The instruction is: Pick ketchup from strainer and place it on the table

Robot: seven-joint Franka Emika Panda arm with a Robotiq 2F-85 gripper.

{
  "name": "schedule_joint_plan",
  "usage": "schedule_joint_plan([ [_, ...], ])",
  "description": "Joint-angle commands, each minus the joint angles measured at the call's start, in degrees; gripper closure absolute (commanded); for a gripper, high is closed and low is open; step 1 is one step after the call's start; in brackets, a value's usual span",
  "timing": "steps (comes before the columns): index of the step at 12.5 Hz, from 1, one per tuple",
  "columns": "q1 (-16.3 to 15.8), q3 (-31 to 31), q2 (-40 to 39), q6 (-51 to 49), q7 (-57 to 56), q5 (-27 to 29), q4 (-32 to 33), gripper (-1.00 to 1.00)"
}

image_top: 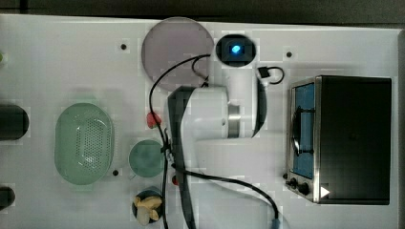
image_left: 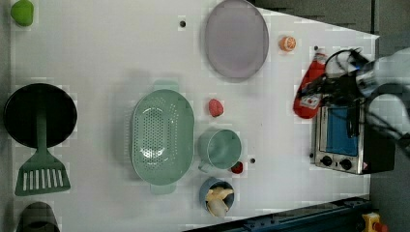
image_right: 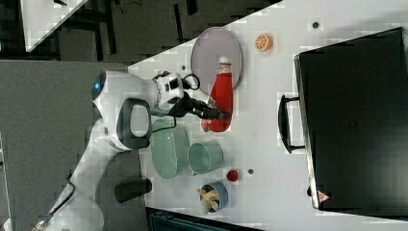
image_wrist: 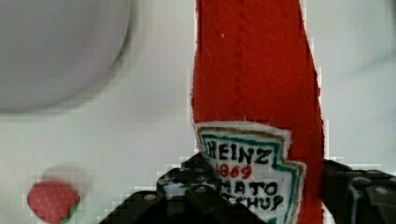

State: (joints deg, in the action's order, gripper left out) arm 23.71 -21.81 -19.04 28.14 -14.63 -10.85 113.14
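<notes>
1. Gripper (image_wrist: 261, 196): fingers (image_wrist: 196, 196) clamped on either side of the ketchup (image_wrist: 257, 84) at its label, bottle gripped between them.
2. Label text, wrist view: "HEINZ", "1869", "TOMATO KETCHUP" partly legible; white badge, green outline, red body.
3. Ketchup is out of the strainer (image_left: 162, 137). Left view puts the bottle (image_left: 309, 89) well off to the left view's right, near the toaster oven (image_left: 338, 140); right view puts it (image_right: 222, 96) beside the grey-lilac plate (image_right: 207, 53), white cap end up in that picture.
4. It doesn't touch the bench (image_left: 106, 58).
5. Strainer holds nothing; teal bowl (image_left: 220, 149) just beside it.
6. Strawberry (image_wrist: 51, 200) lies on the bench near the gripper.
</notes>
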Motion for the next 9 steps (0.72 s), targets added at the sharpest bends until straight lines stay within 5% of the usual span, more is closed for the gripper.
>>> schedule_joint_plan([
  [1,-1.54,0.88,0.45,4.67,-2.23,0.07,4.51,-0.19],
  [6,-1.55,2.77,-4.40,16.50,-2.23,0.05,9.71,-0.19],
  [9,-1.54,3.80,-6.40,21.86,-2.24,-0.14,11.09,-0.68],
])
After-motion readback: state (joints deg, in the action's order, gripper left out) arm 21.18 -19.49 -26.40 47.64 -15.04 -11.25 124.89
